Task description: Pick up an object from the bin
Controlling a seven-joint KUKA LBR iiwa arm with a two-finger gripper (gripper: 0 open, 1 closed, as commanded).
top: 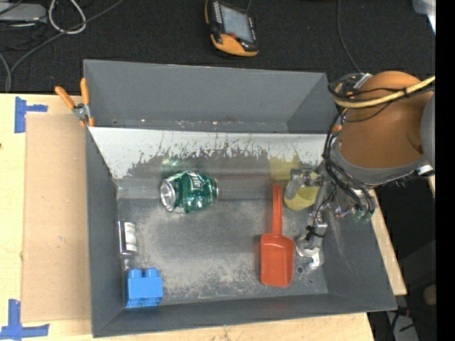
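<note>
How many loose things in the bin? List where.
5: green can back-left, silver cylinder left, blue block front-left, orange scoop front-right, yellow thing back-right. The arm may hide more.

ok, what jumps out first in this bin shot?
The arm's big orange cover at the right, with the gripper low in the right side of the bin, beside an orange scoop. Then the crushed green can near the far wall and the blue block in the near-left corner.
</note>
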